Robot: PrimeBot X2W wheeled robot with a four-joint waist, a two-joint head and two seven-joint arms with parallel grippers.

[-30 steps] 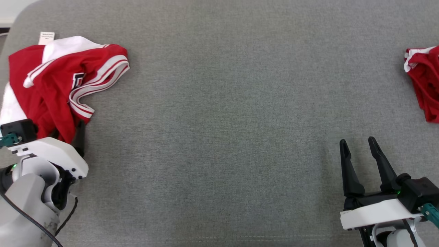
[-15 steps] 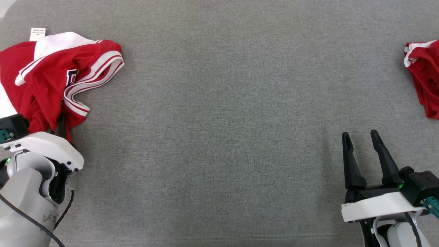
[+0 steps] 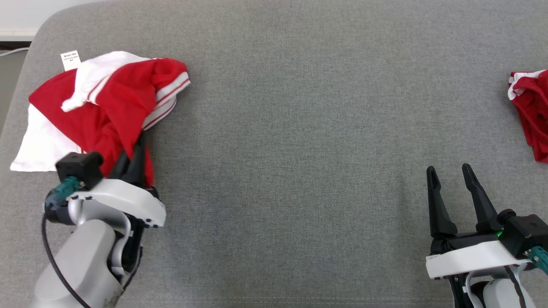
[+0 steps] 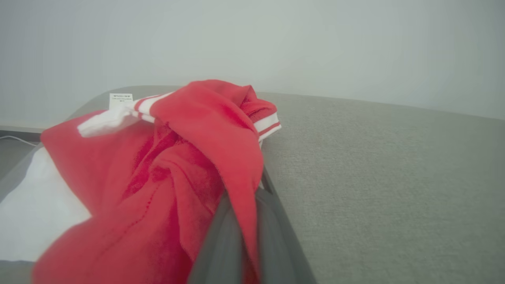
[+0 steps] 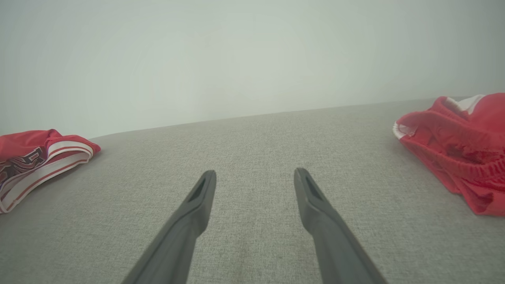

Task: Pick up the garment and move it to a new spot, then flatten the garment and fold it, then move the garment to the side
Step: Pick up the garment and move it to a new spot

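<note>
The garment (image 3: 107, 98) is a crumpled red jersey with white striped trim and a white tag, lying at the far left of the grey cushion (image 3: 291, 128). My left gripper (image 3: 135, 147) is shut on the garment's near red edge, and the cloth rises bunched from between its fingers (image 4: 221, 236). In the left wrist view the garment (image 4: 165, 165) drapes over and between those fingers. My right gripper (image 3: 449, 173) stands open at the lower right, well away from it, with nothing between its fingers (image 5: 189, 213). The garment's striped hem (image 5: 35, 157) lies at the left of the right wrist view.
A second red piece of clothing (image 3: 531, 111) lies at the cushion's right edge, and it sits to the right of the open fingers as red clothing (image 5: 461, 146) in the right wrist view. The cushion's rounded left corner (image 3: 38, 38) is just behind the garment. A pale wall stands behind the cushion.
My left gripper has shut on the garment's near edge and drawn it up and to the right, bunching the cloth. The head camera has shifted. The right gripper has stayed open and still.
</note>
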